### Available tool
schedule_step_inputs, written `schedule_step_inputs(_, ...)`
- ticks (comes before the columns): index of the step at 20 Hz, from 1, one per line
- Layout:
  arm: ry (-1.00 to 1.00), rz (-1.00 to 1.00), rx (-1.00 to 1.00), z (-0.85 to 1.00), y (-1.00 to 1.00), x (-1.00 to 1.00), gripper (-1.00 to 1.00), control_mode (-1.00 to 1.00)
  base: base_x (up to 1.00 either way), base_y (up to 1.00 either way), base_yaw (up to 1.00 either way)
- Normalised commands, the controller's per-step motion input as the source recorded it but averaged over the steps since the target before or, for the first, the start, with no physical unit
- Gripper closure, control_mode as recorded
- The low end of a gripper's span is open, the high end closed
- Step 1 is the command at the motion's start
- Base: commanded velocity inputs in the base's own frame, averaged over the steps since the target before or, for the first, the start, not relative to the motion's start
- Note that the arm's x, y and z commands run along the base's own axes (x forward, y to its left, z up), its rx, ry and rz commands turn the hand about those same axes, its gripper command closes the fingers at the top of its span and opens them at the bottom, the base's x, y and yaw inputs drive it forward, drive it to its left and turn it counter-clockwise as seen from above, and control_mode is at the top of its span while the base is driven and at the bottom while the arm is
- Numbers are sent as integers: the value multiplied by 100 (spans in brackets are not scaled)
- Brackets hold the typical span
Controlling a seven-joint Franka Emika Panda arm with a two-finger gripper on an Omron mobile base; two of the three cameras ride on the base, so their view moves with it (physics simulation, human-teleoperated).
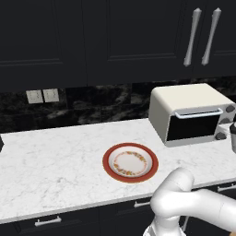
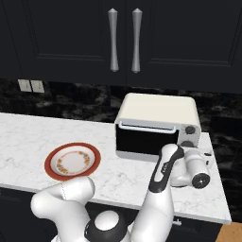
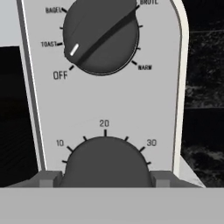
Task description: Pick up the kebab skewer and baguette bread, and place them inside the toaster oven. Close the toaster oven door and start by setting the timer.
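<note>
The cream-white toaster oven (image 1: pixel 184 99) (image 2: pixel 156 111) stands at the back right of the counter. Its door (image 1: pixel 191 126) (image 2: pixel 146 137), dark glass with a silver bar handle, is closed. My gripper (image 3: pixel 105 179) is at the oven's control panel, and its fingertips (image 3: pixel 48 179) press both sides of the lower timer knob (image 3: pixel 105 162), marked 10, 20, 30. On the upper mode knob (image 3: pixel 100 37), the white mark points between TOAST and OFF. In the right base view my hand (image 2: pixel 196 165) sits at the oven's right front. The kebab skewer and baguette bread are hidden.
A red-rimmed plate (image 1: pixel 107 162) (image 2: pixel 49 163) with nothing on it lies on the white marble counter (image 1: pixel 55 161), left of the oven. Dark wall cabinets with silver handles (image 2: pixel 124 40) hang above. The counter ends just right of the oven (image 2: pixel 222 208).
</note>
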Motion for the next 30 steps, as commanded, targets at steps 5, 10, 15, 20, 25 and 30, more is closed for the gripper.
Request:
schedule_step_inputs(5, -7, 0, 12, 0, -5, -7, 100, -100, 0, 0, 0)
schedule_step_inputs(10, -6, 0, 17, -2, -3, -1, 100, -100, 0, 0, 0)
schedule_step_inputs(15, -2, 0, 20, -2, 0, -1, 100, -100, 0, 0, 0)
schedule_step_inputs(20, -1, 0, 21, 0, -2, 0, 100, -100, 0, 0, 0)
schedule_step_inputs(25, -1, 0, 24, -2, -12, 0, 100, -100, 0, 0, 0)
schedule_step_inputs(30, -2, 0, 25, -3, -13, 0, 100, -100, 0, 0, 0)
